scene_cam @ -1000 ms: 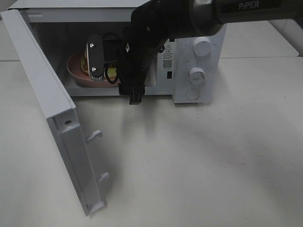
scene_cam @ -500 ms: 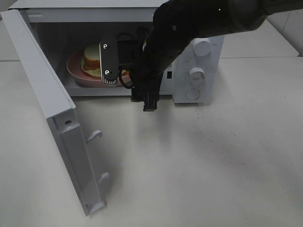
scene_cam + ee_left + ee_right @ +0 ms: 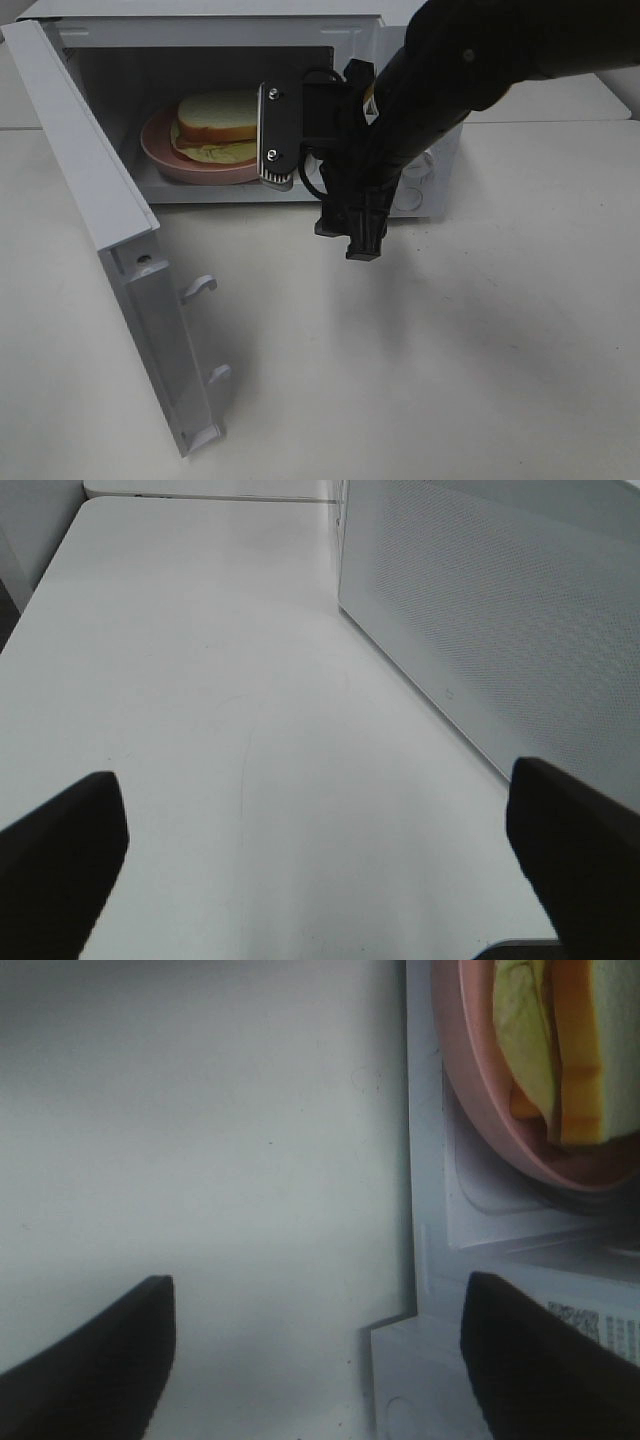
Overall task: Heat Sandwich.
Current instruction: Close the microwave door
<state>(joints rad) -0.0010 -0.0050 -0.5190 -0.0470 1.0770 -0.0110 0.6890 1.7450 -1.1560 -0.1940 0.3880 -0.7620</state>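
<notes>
The sandwich [image 3: 218, 125], white bread with a pale yellow-green filling, lies on a round pink plate [image 3: 165, 155] inside the open microwave [image 3: 200, 32]. My right gripper [image 3: 350, 238] hangs open and empty in front of the microwave's opening, to the right of the plate and just outside it. The right wrist view shows the gripper [image 3: 315, 1360] with its jaws wide apart over the table, and the plate [image 3: 500, 1150] and sandwich [image 3: 560, 1050] beyond. My left gripper [image 3: 320, 880] is open and empty over bare table beside the microwave door [image 3: 500, 610]. It is out of the high view.
The microwave door [image 3: 90, 170] stands swung open to the left, with its latch hooks [image 3: 200, 287] pointing toward the middle. My right arm [image 3: 470, 60] covers the control panel. The white table [image 3: 450, 350] spreads in front.
My right arm has drawn back out of the microwave and moved right and toward the front. The sandwich and plate, partly covered before, now show more fully.
</notes>
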